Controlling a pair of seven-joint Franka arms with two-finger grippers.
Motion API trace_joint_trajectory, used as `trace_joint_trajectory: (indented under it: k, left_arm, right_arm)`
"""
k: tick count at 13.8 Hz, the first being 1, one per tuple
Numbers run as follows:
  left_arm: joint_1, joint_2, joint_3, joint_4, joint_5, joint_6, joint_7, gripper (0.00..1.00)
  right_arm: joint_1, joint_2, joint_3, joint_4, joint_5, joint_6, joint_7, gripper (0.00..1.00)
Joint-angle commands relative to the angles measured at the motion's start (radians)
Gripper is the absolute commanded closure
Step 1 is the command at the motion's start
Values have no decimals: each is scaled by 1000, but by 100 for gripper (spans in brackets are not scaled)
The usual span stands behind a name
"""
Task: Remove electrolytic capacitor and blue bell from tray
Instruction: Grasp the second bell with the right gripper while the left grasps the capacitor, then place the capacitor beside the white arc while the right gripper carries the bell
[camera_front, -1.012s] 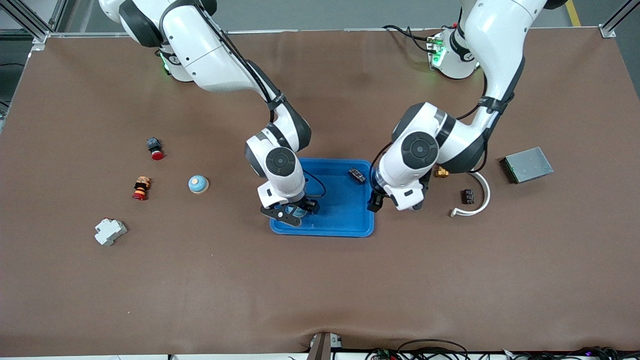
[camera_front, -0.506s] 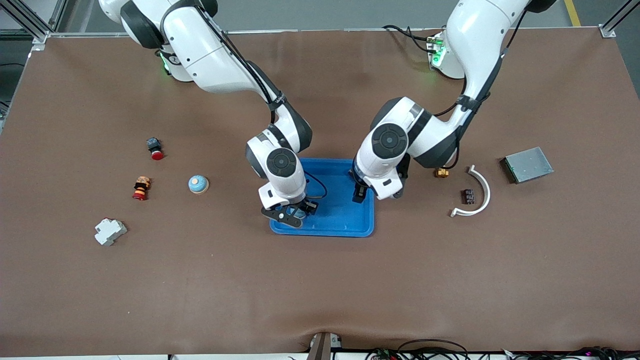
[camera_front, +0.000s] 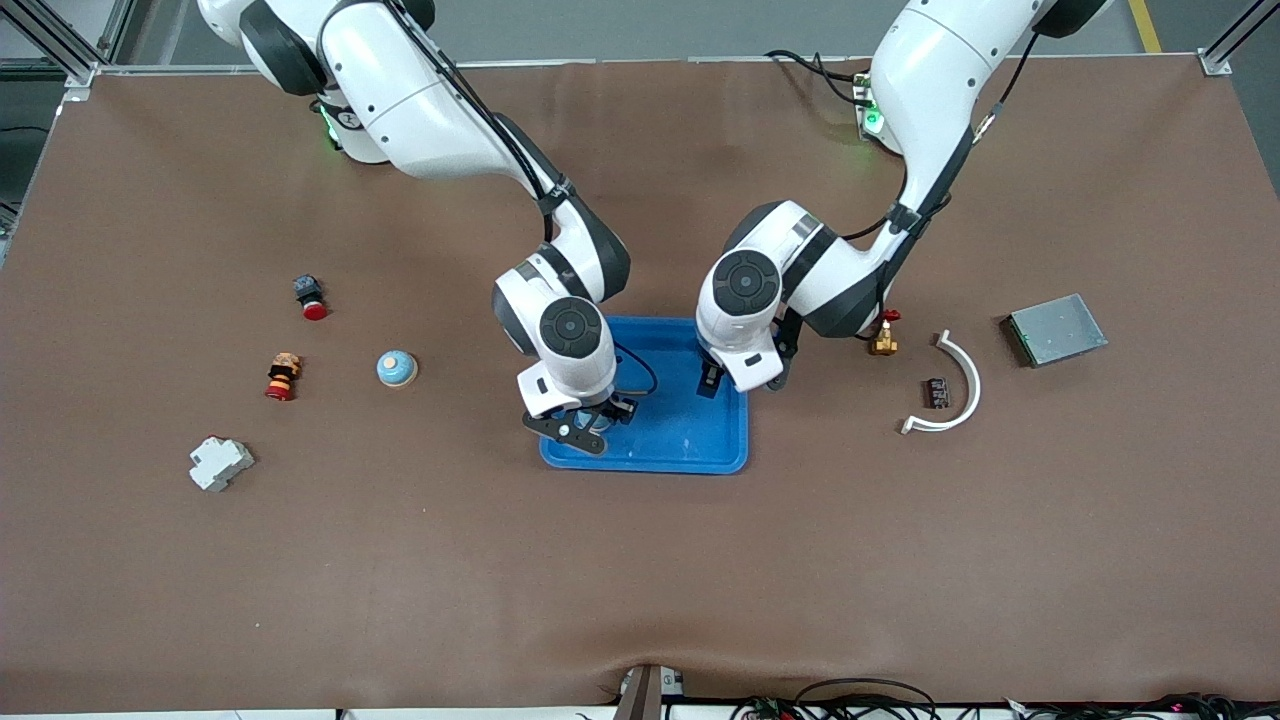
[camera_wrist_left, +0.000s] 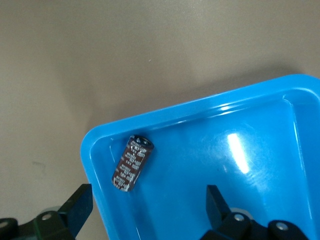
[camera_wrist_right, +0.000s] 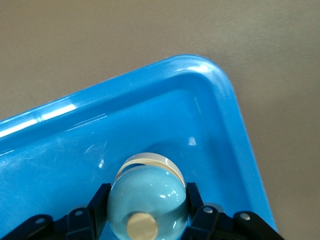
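My right hand (camera_wrist_right: 147, 220) is clenched on the blue bell (camera_wrist_right: 148, 200) inside the tray (camera_front: 715, 450). My left hand (camera_wrist_left: 150, 210), released, hovers over the electrolytic capacitor (camera_wrist_left: 132, 162) in a tray corner. Risk: the domed bell slips during lift.

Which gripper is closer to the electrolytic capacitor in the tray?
Left. The left gripper hangs open directly over the electrolytic capacitor in a corner of the tray. The right gripper is at another corner, shut on the blue bell.
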Motion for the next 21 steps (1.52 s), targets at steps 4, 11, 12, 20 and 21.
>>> trace_joint_trajectory:
  k: [4,11,12,20,21]
  left_arm:
    - [-26,48,5,-13,63,54,-22,0]
    - [-43,102,8,-10,121,105,-45,0]
    - [-43,108,8,-9,123,114,-45,0]
    - [-41,128,10,-7,157,126,-46,0]
    - [-41,128,10,-7,157,126,-48,12]
  right_arm:
    - [-55,-87,-3,-42,7,-88,-108,100]
    - [-208,-282,-3,-292,7,-30,-424,100]
    - [-235,-307,-3,-332,7,-20,-480,100]
    - [-423,-367,-1,-515,20,154,-823,100]
    - [-434,-364,-1,-523,42,174,-855,100]
